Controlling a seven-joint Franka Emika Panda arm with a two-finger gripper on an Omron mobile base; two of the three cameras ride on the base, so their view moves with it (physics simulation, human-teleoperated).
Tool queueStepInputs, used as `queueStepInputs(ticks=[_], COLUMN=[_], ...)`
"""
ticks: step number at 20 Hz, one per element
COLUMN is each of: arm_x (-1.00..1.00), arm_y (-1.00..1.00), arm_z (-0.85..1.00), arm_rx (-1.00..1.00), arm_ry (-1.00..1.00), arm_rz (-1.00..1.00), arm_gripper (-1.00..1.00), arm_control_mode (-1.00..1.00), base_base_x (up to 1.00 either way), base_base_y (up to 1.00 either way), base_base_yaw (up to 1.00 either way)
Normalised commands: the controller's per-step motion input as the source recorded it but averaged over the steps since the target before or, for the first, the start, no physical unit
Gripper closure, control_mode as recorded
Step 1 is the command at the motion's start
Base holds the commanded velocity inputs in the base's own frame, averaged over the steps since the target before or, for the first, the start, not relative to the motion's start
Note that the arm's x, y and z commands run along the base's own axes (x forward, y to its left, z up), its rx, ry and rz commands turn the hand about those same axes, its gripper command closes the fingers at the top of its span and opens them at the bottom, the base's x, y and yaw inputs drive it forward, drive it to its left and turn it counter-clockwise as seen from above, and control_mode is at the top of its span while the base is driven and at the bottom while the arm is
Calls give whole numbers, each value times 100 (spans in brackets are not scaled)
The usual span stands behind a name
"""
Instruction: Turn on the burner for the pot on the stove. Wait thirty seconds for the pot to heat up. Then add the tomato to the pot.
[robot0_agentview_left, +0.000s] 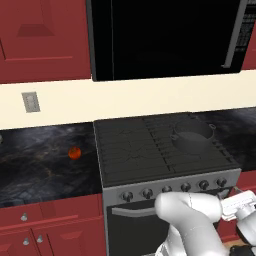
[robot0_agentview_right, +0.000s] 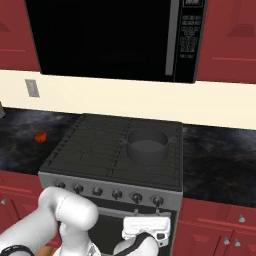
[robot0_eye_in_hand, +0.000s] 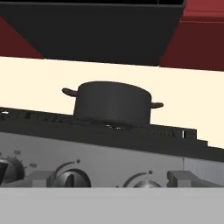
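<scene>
The stove (robot0_agentview_left: 135, 150) is a black gas cooktop with a grey front and a row of round knobs (robot0_agentview_left: 185, 187). A dark grey pot (robot0_agentview_left: 192, 135) with two side handles sits on its front right burner. It also appears in the right base view as the pot (robot0_agentview_right: 146, 145) and in the hand view as the pot (robot0_eye_in_hand: 113, 103). The tomato (robot0_agentview_left: 74, 153) lies on the black counter left of the stove, seen again as the tomato (robot0_agentview_right: 40, 136). My gripper (robot0_agentview_right: 147, 214) is open and empty, level with the stove front just below the two rightmost knobs (robot0_agentview_right: 157, 201). In the hand view two knobs (robot0_eye_in_hand: 70, 177) sit between my fingertips (robot0_eye_in_hand: 181, 177).
A black microwave (robot0_agentview_right: 110, 37) hangs above the stove. Dark marbled counter (robot0_agentview_right: 220, 160) runs on both sides, with red cabinets (robot0_agentview_left: 45, 225) below and above. A wall outlet (robot0_agentview_left: 31, 102) sits on the cream backsplash at the left.
</scene>
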Motion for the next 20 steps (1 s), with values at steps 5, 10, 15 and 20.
queueStepInputs(ticks=[5, 10, 15, 20], arm_x=[30, 28, 32, 21], arm_y=[-6, -21, -11, -12], arm_z=[-6, -1, -7, -21], arm_rx=[0, 1, 0, 0], arm_ry=[0, 0, 0, 0], arm_rz=[0, 0, 0, 0], arm_gripper=[-100, -100, -100, -100], arm_control_mode=[-100, -100, -100, -100], base_base_x=[0, 0, 0, 0], base_base_y=[0, 0, 0, 0], base_base_yaw=[0, 0, 0, 0])
